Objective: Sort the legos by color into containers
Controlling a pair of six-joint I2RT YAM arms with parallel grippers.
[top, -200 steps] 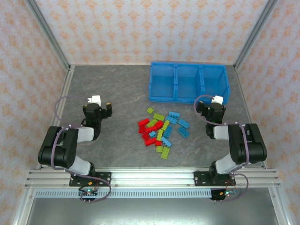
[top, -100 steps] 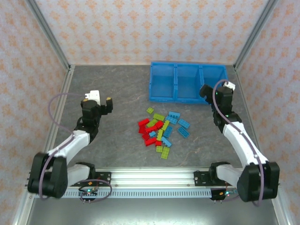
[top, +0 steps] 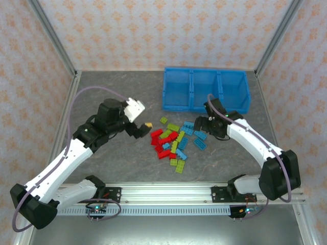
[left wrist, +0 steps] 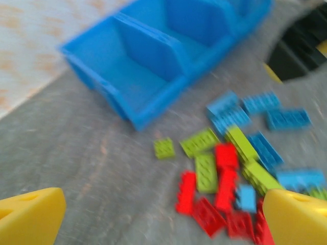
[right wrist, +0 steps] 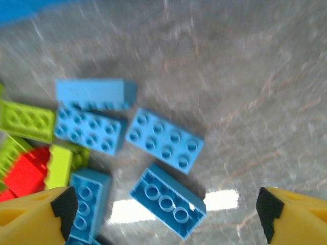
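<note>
Hanging low over the right edge of the heap, the right gripper (right wrist: pixel 166 214) had its yellow-tipped fingers (right wrist: pixel 36 217) spread wide with nothing held. A light blue studded plastic brick (right wrist: pixel 167 200) lay on the table directly under the gap. That placement read as a line-up for a grasp on that brick, with the jaws wide enough to drop on either side of it. The small studded plastic legos (top: pixel 173 142), in red, yellow-green and light blue, lay in a loose pile on the grey stone-patterned table (top: pixel 117 97), just in front of the rectangular bright-blue plastic bin (top: pixel 164 97). Its three square compartments showed no bricks inside, so the sort looked to be at its very start. The left gripper (top: pixel 143 128) reached in from the other side, poised above the table near the left of the pile, its fingers likewise wide and empty. In its wrist view the red bricks (left wrist: pixel 204 204) sat between the two yellow fingertips (left wrist: pixel 30 217), which suggested it was being aimed at that colour. Splitting the heap this way, blues to the right arm and reds to the left, would likely keep the two arms out of each other's path.
</note>
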